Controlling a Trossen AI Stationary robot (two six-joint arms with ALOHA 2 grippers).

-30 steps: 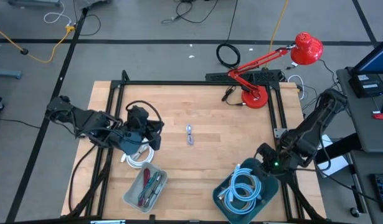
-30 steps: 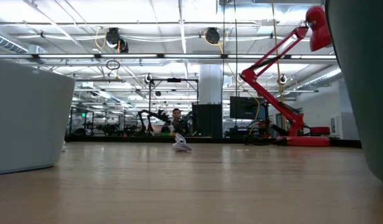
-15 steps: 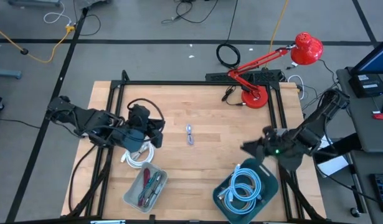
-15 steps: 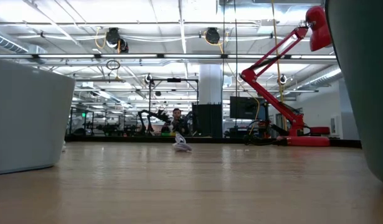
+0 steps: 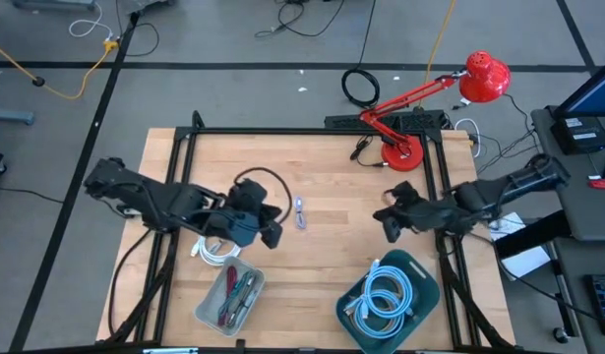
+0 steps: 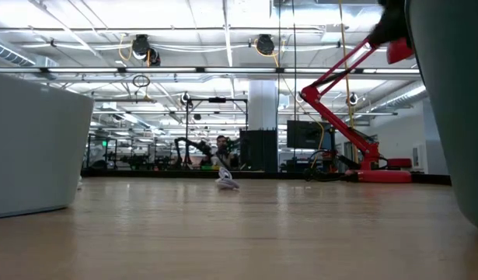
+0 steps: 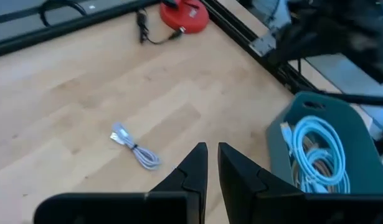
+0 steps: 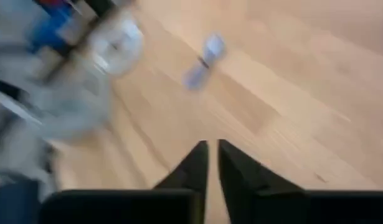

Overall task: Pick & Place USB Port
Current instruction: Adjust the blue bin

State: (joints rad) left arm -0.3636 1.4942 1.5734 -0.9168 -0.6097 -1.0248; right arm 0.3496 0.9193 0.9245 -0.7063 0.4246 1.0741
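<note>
The small bundled USB cable (image 5: 300,211) lies mid-worktop (image 5: 332,177), untouched. Left hand (image 5: 270,234) hovers just left of it, right hand (image 5: 388,224) farther right; both nearly closed, empty.

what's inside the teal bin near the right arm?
The teal bin holds coiled light-blue cables, with a connector end showing in the left wrist view. Whatever lies under the coils is covered.
</note>
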